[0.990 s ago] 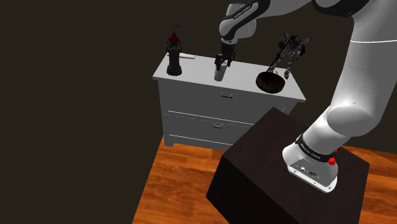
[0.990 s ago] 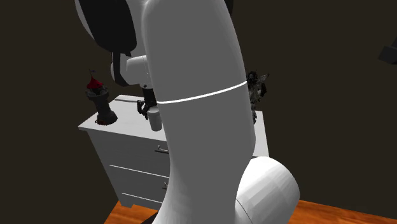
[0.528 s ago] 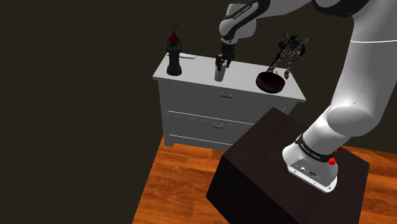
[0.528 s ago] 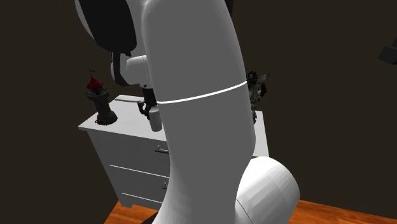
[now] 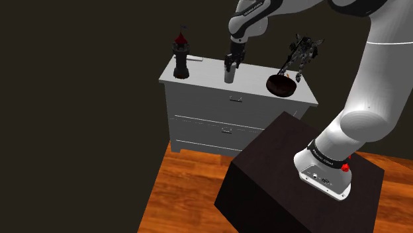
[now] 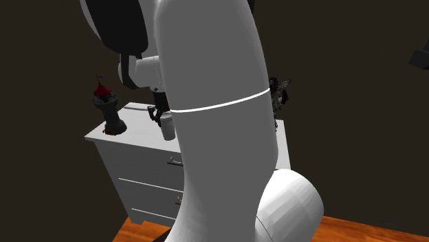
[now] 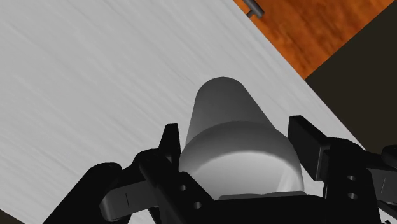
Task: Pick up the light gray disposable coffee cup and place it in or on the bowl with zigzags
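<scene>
Closest in the shoulder view, the dark stand (image 5: 291,179) on a wooden floor (image 5: 182,192), nearer than the bowl (image 5: 280,85) and lower in that view. Beyond that, a white counter (image 5: 198,78) with drawers, carrying the dark bowl near its front corner; zigzags too small to make out.

Clamped around the light grey coffee cup (image 7: 222,105) by the tool (image 7: 236,137): black fingers (image 7: 168,143) pressed to either side of the wide lidded end, with the body tapering away toward the counter top. Stands upright, off to the shoulder view's left of the bowl and apart from it, at or just above the surface; cannot tell which.

Probably very light and thin-walled, so easily dented by a hard squeeze. Smooth and tapered too, so apt to slip if gripped lower down. Best held as now, at the stiffer rim and lid. Calls for a level carry to the bowl and a gentle release, being prone to tip on a curved bowl floor.

Farther back, a dark tower figure (image 5: 180,56) well to the bowl's left, a dark winged figure (image 5: 301,53) just behind the bowl, then a dim wall.
</scene>
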`<action>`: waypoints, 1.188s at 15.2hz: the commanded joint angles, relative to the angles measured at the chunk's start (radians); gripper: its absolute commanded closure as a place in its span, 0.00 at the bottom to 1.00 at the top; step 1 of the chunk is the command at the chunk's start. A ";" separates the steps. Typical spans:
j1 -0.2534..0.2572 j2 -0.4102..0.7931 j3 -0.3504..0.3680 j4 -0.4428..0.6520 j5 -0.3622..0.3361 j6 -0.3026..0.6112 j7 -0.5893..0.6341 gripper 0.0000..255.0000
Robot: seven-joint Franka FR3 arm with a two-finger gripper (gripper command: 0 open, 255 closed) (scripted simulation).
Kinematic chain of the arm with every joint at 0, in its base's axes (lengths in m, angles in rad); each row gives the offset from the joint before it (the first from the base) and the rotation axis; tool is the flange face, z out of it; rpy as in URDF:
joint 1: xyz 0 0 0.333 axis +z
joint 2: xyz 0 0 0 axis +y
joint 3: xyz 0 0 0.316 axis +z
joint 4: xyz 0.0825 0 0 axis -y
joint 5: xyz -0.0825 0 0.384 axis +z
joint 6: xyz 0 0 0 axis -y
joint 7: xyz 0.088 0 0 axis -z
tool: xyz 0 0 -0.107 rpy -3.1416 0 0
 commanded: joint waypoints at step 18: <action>0.008 -0.123 -0.013 0.097 -0.032 -0.218 0.019 1.00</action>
